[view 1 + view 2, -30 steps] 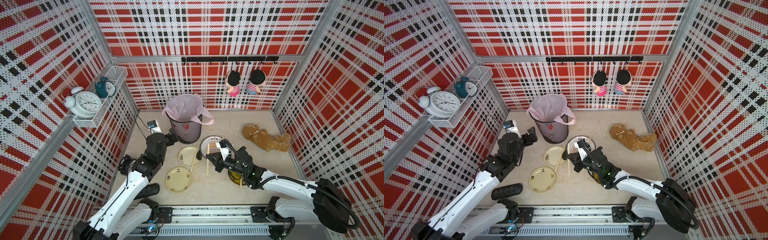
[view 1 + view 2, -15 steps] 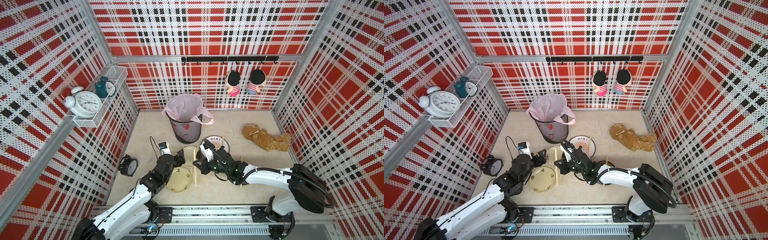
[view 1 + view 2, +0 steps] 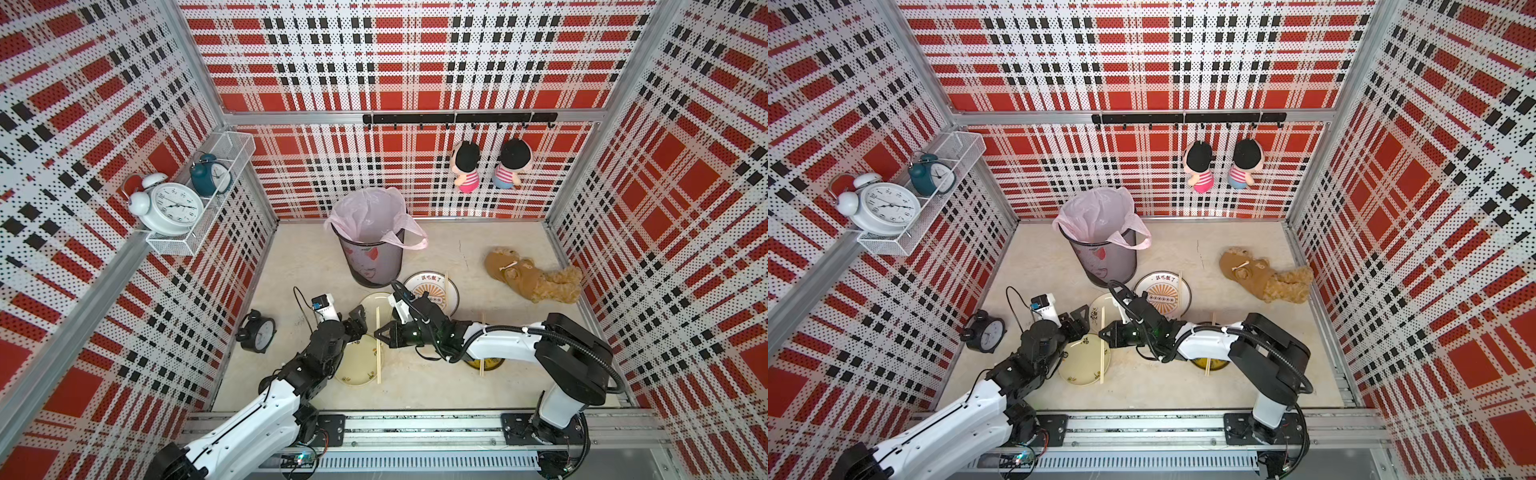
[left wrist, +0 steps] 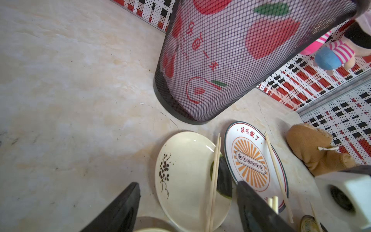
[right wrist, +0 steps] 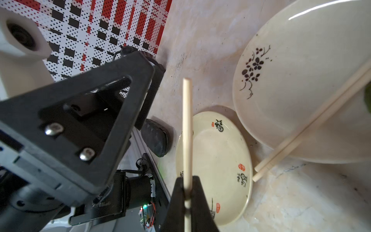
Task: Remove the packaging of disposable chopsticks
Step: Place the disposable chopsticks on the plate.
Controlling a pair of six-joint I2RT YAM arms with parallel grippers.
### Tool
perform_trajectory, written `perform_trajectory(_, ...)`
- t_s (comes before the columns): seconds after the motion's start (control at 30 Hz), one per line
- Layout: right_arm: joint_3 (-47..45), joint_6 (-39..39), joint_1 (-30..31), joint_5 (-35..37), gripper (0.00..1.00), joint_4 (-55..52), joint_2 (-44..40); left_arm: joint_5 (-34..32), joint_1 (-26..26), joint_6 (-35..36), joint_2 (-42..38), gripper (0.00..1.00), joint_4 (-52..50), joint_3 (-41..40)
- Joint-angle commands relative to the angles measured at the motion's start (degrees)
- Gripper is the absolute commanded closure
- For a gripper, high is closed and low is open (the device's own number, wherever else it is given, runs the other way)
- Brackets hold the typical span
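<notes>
The right pincer (image 3: pixel 379 332) is clamped tight on one pair of bare chopsticks (image 3: pixel 378 357), and its wrist view shows them pinched between the two black jaws. This pair hangs over the rim of a cream plate (image 3: pixel 356 370) with red seals, and whether it touches the plate cannot be told. The left pincer (image 3: pixel 358 321) stands just beside it with its jaws spread wide and nothing between them. A second pair (image 4: pixel 215 166) lies across a white plate (image 4: pixel 180 176) with a dark flower sprig. A third pair (image 4: pixel 276 170) lies across a sunburst plate (image 4: pixel 249 158) printed in orange. A fourth pair (image 3: pixel 482 369) crosses a dark yellow plate (image 3: pixel 494 365) that is mostly hidden under the right arm. Behind the plates stands a black mesh bin (image 3: pixel 376 266) lined with a pink bag (image 3: pixel 365 216), and what lies inside the bag cannot be made out.
</notes>
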Motion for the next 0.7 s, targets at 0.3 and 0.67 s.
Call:
perform_trajectory(0.3, 3.87, 10.63, 0.49, -9.16, 1.00, 9.90, 9.03, -13.85, -15.02, -7.09, 3.33, 0.17, -7.12, 3.94)
perform_trajectory(0.67, 6.14, 11.67, 0.58, -11.35, 1.00, 7.29, 12.16, -7.88, -14.25, -8.25, -7.42, 0.26, -11.48, 0.04)
